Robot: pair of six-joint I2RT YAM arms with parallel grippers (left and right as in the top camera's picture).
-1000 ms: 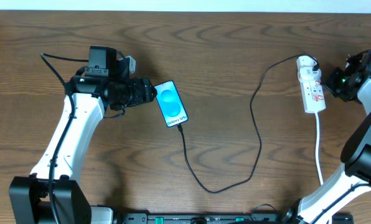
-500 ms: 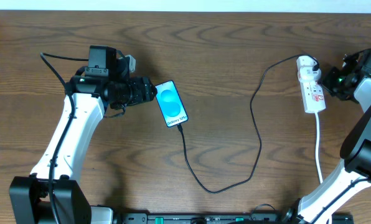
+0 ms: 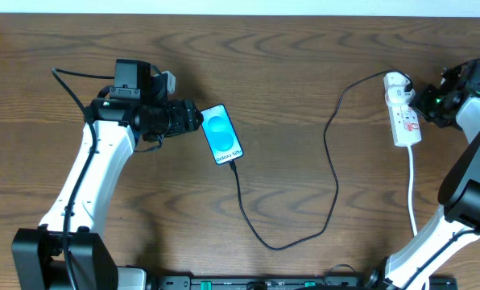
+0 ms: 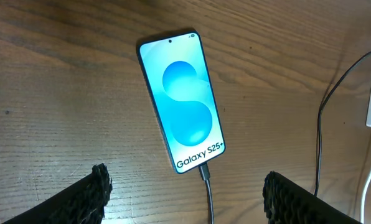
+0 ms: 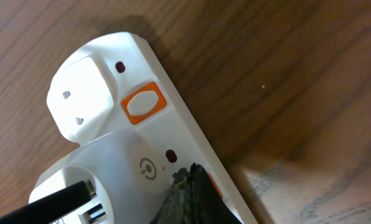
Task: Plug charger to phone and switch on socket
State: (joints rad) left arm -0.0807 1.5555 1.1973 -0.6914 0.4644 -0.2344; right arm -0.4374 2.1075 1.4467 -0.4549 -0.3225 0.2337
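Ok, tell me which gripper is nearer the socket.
Right. The right gripper is shut at the socket; the left gripper sits open by the phone, across the table.

Shows matt brown wood with bold, swirling grain across the desk (image 3: 288, 64). Reads as glossy glass on the phone (image 4: 184, 99), left of the desk's middle, inside a smooth dark rim. Looks like smooth, faintly shiny white plastic on the socket (image 5: 173, 137) near the right edge, with a sleek orange switch (image 5: 144, 102). Appears thin, smooth and black along the charger (image 3: 334, 173). Carries coarse, rough black pads (image 4: 89, 199) on the left gripper (image 4: 187, 196).
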